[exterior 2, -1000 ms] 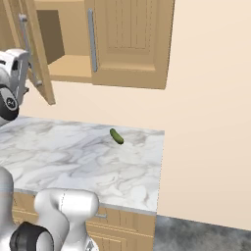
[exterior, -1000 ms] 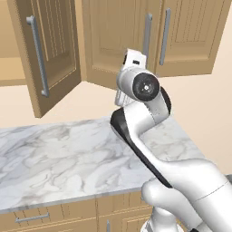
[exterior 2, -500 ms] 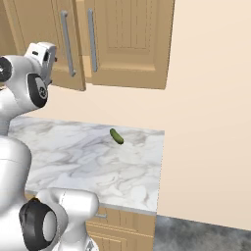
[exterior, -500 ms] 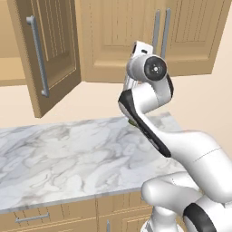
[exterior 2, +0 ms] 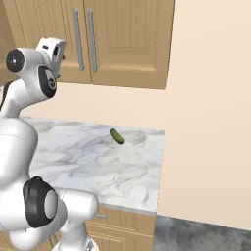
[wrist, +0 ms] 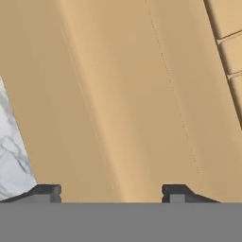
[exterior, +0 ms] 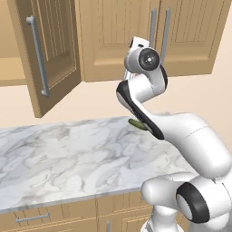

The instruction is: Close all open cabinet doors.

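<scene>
One cabinet door (exterior: 52,54) at the far left stands swung open, its long grey bar handle (exterior: 38,56) facing me. To its right, a pair of cabinet doors (exterior: 118,36) lies flush, shown again in the right base view as cabinet doors (exterior 2: 122,34). My gripper (exterior: 135,44) is raised against the lower part of that pair, left of their two handles (exterior: 158,28). From the right it appears as the gripper (exterior 2: 55,50) by the pair's lower edge. In the hand view the gripper (wrist: 112,191) is open, empty, with tan wood close ahead.
A marble counter (exterior: 68,154) runs below the cabinets and ends at a beige wall (exterior 2: 211,108) on the right. A small green pickle (exterior 2: 116,136) lies near the counter's back. Drawer fronts (exterior: 31,218) sit under the counter.
The arm rose and swung toward the cabinets. The left door of the middle pair, open a second ago, has swung flush. The far-left door has not moved.
</scene>
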Robot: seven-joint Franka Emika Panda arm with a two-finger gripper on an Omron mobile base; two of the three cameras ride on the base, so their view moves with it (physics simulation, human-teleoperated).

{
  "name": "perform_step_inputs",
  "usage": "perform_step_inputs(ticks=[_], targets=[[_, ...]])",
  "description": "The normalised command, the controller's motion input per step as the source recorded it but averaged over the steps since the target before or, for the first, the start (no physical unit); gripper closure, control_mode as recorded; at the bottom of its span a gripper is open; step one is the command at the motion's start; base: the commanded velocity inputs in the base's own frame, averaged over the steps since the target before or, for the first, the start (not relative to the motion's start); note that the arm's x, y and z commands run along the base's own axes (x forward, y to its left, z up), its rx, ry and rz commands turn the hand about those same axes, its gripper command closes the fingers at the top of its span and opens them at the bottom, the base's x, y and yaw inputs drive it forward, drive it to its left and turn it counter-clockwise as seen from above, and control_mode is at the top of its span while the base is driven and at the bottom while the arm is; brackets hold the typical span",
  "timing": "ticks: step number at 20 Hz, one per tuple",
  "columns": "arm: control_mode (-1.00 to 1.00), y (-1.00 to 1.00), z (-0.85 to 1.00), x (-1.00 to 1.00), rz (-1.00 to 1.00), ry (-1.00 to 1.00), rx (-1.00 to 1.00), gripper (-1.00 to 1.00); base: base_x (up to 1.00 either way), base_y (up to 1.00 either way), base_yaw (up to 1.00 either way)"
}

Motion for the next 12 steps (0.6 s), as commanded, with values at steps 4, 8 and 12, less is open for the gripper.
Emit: perform_step_inputs(ticks=[4,8,12], targets=[[-1.0,0.0,-0.49,0.39,-0.03,0.06,0.0,-1.0,0.0,0.0,0.0],[-1.0,0.14,-0.53,-0.1,0.0,0.03,0.0,-1.0,0.0,0.0,0.0],[-1.0,0.2,-0.22,-0.75,0.0,-0.03,0.0,-1.0,0.0,0.0,0.0]])
